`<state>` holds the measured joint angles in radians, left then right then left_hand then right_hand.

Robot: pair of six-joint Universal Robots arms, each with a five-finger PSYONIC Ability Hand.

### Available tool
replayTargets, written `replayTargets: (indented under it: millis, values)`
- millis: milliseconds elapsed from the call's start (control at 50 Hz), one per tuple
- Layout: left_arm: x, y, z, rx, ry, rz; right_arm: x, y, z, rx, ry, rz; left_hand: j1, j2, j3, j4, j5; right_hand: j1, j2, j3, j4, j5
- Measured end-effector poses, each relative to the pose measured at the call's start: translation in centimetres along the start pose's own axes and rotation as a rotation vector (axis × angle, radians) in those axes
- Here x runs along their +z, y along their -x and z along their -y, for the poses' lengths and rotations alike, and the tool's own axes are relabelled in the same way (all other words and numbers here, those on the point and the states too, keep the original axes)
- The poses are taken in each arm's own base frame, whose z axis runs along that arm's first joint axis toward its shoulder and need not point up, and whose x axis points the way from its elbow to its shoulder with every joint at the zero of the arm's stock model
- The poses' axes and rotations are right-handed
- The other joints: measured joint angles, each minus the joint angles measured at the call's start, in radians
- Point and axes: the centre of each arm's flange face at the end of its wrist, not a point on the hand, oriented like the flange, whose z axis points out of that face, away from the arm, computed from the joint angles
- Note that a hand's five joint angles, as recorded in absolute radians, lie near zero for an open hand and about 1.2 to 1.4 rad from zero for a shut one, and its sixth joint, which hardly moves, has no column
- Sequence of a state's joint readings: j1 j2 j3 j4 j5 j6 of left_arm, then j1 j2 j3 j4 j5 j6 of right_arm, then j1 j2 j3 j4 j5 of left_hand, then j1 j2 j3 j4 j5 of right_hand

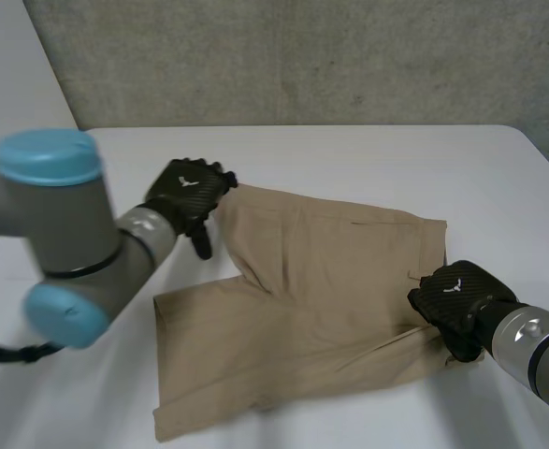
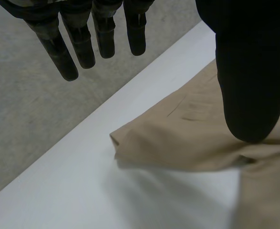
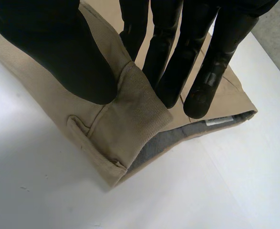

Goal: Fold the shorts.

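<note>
Shorts [image 1: 321,290] in tan cloth lie spread flat on the white desk [image 1: 368,154], and I place everything else by them. My left hand [image 1: 188,192] sits at the hem corner of the leg farther from me, at the opposite end from the waistband [image 3: 130,109]. In its wrist view the fingers [image 2: 85,43] hang straight and apart, and the thumb [image 2: 249,71] is over the cloth. I cannot tell whether the thumb touches it. Nothing is held, so that hand is open. My right hand [image 1: 454,292] is on the waistband edge of the shorts. There its thumb [image 3: 58,47] and fingers [image 3: 211,71] pinch a raised fold of the waistband between them, just beside a belt loop [image 3: 94,143]. Grey lining [image 3: 163,143] shows inside the waist opening. Behind the desk stands a concrete wall [image 1: 302,56].
</note>
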<state>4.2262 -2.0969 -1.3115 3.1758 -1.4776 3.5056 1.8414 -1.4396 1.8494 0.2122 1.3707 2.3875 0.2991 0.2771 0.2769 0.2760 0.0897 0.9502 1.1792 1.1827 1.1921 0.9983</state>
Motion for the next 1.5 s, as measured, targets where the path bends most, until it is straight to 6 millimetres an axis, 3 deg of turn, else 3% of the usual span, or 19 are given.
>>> replayTargets:
  millis: [140,240,260,280,320,340,380,440,700,740,780,800,840,1060,1200,1320,1440,1500]
  values:
    - [5.2,-1.7,-2.7,0.059,-0.006,-0.050,0.7,0.3,-0.5,0.014,0.012,0.011,0.014,0.024,0.019,0.020,0.025,0.000,0.000,0.000,0.000,0.000]
    - [7.0,-2.2,-4.6,0.122,0.005,-0.069,0.9,0.4,-0.7,0.017,0.017,0.014,0.084,0.107,0.108,0.107,0.123,0.000,0.000,0.000,0.000,0.000]
    - [7.4,-2.2,-5.0,0.137,0.009,-0.069,0.9,0.4,-0.8,0.017,0.018,0.013,0.148,0.158,0.160,0.161,0.175,0.000,0.000,0.000,0.000,0.001]
    - [7.6,-2.1,-5.3,0.147,0.012,-0.068,1.0,0.4,-0.8,0.018,0.017,0.012,0.348,0.346,0.346,0.337,0.347,0.000,0.000,0.000,0.000,0.001]
    - [8.0,-2.0,-5.8,0.159,0.019,-0.064,1.0,0.3,-0.9,0.019,0.017,0.007,0.348,0.346,0.346,0.337,0.347,0.000,0.000,0.000,0.000,0.001]
    - [8.1,-1.8,-6.1,0.166,0.025,-0.059,1.1,0.2,-0.9,0.019,0.017,0.004,0.610,0.603,0.602,0.590,0.596,0.000,0.000,0.000,0.000,0.002]
    - [8.2,-1.6,-6.3,0.170,0.036,-0.050,1.1,0.2,-0.9,0.020,0.017,0.001,0.781,0.761,0.761,0.765,0.768,0.000,0.000,0.000,0.000,0.002]
    - [7.9,-1.1,-6.6,0.172,0.063,-0.018,1.1,0.1,-0.9,0.021,0.016,-0.002,0.853,0.910,0.905,0.917,0.879,0.000,0.000,0.000,0.000,0.002]
    - [2.9,1.2,-6.6,0.275,0.252,0.151,1.1,-0.1,-0.7,0.017,0.007,-0.009,0.853,0.917,0.911,0.924,0.879,0.000,0.000,0.000,0.000,0.002]
    - [2.4,1.2,-6.7,0.301,0.267,0.149,1.1,-0.1,-0.6,0.016,0.005,-0.009,0.721,0.758,0.773,0.777,0.774,0.000,0.000,0.000,0.000,0.002]
    - [2.2,1.2,-6.6,0.314,0.269,0.145,1.1,0.0,-0.6,0.015,0.003,-0.009,0.325,0.414,0.418,0.414,0.423,0.000,0.000,0.000,0.000,0.002]
    - [2.2,1.1,-6.6,0.316,0.268,0.144,1.1,0.0,-0.6,0.014,0.003,-0.009,0.325,0.414,0.418,0.414,0.423,0.000,0.000,0.000,0.000,0.002]
    - [2.1,1.0,-6.2,0.326,0.255,0.141,1.1,0.0,-0.6,0.013,0.002,-0.011,0.035,0.090,0.096,0.085,0.093,0.000,0.000,0.000,0.000,0.002]
    - [2.9,-0.2,-3.6,0.333,0.148,0.125,1.2,0.0,-0.8,0.022,0.005,-0.013,0.021,0.031,0.036,0.029,0.035,0.000,0.000,0.000,0.000,0.002]
    - [4.6,-0.8,-2.3,0.303,0.039,0.070,1.2,0.0,-0.9,0.037,0.006,-0.011,0.025,0.068,0.065,0.068,0.083,0.000,0.000,0.000,0.000,0.002]
    - [6.2,-0.7,-1.2,0.203,-0.047,0.017,1.3,0.0,-1.0,0.039,0.004,-0.015,0.169,0.184,0.185,0.188,0.203,0.000,0.000,0.000,0.000,0.002]
    - [7.7,-0.3,-1.9,0.138,-0.043,-0.023,1.3,0.2,-1.1,0.039,0.005,-0.014,0.169,0.188,0.189,0.194,0.211,0.000,0.000,0.000,0.000,0.002]
    - [8.3,0.0,-3.4,0.120,0.012,-0.040,1.3,0.3,-1.2,0.039,0.005,-0.013,0.169,0.188,0.189,0.193,0.210,0.000,0.000,0.000,0.000,0.002]
